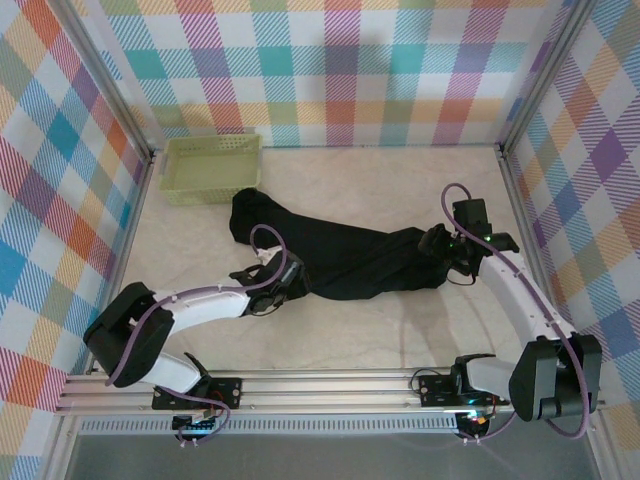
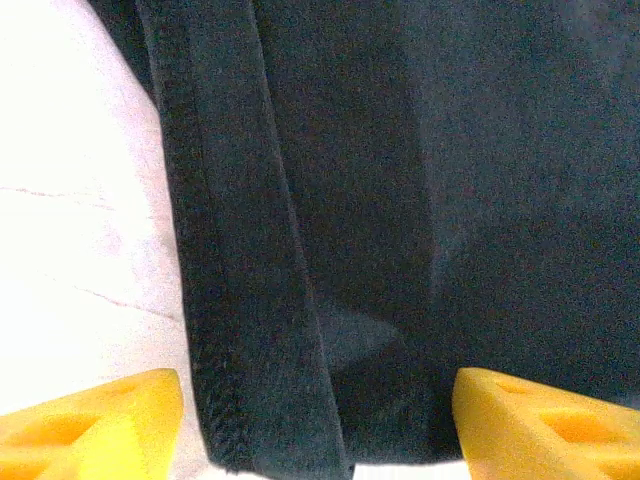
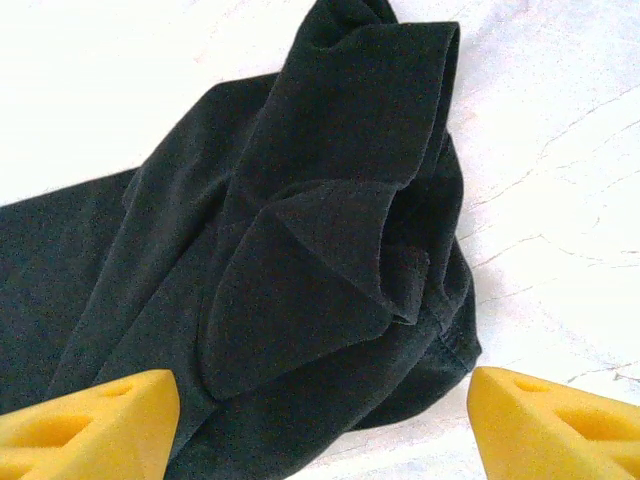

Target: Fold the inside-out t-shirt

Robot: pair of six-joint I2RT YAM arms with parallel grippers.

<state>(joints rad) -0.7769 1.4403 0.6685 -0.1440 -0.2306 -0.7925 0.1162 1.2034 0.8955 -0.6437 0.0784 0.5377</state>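
Across the middle of the tabletop point(image 1: 400, 190) the inside-out t-shirt point(image 1: 350, 262) lies bunched into a long black band. It runs from about ten o'clock, just beside the pale green basket point(image 1: 210, 168), toward three o'clock. At its seven o'clock edge the left gripper point(image 1: 265, 287) stands spread, its yellow fingers point(image 2: 95, 420) straddling a folded hem. At the three o'clock end the right gripper point(image 1: 440, 250) hovers, spread too, over the crumpled cloth.
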